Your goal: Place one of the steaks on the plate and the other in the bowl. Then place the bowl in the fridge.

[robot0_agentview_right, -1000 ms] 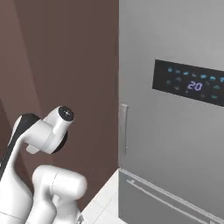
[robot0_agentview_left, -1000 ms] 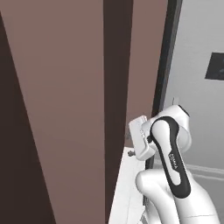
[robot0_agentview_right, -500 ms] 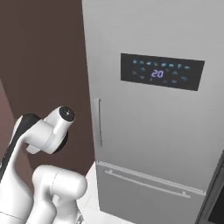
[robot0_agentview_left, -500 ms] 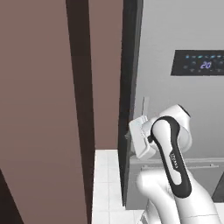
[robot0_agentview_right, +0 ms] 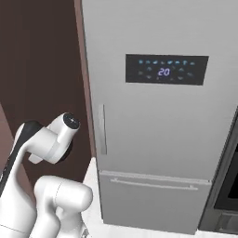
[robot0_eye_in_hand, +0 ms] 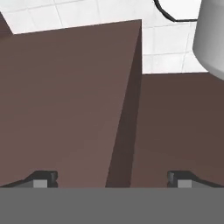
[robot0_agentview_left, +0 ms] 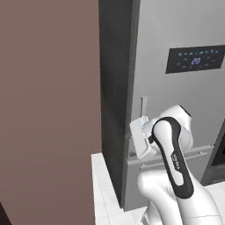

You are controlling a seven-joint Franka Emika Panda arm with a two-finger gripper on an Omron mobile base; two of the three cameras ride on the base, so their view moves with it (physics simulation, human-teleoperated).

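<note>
My fingers: my 2 small dark finger tips [robot0_eye_in_hand: 43, 178] stand far apart at the bottom of the hand view, spread wide with nothing between them; my gripper [robot0_eye_in_hand: 111, 179] holds nothing.

What my hand faces: a plain brown cabinet panel [robot0_eye_in_hand: 65, 100] with a vertical edge running down the middle, a second, darker brown face beside it, and white floor tiles [robot0_eye_in_hand: 87, 11] beyond.

Fridge: the tall grey metal fridge [robot0_agentview_right: 153, 121] stands straight ahead of my base, its doors closed.

Display: the dark display panel [robot0_agentview_right: 166, 69] sits high on the upper door and shows a lit 20 among small blue icons; it also appears in the left base view [robot0_agentview_left: 195, 59].

Handles: a slim vertical handle [robot0_agentview_right: 103, 129] sits at the left edge of the upper door; a horizontal bar handle [robot0_agentview_right: 155, 184] runs across the lower drawer front.

Neighbours: the brown cabinet wall [robot0_agentview_left: 48, 110] is just left of the fridge; a dark wall oven [robot0_agentview_right: 228, 186] is just right of it.

My arm: my white arm with dark joints [robot0_agentview_left: 173, 158] rises folded in front of the fridge's lower half, apart from the door.

Steaks, plate, bowl: I cannot tell where they are.
</note>
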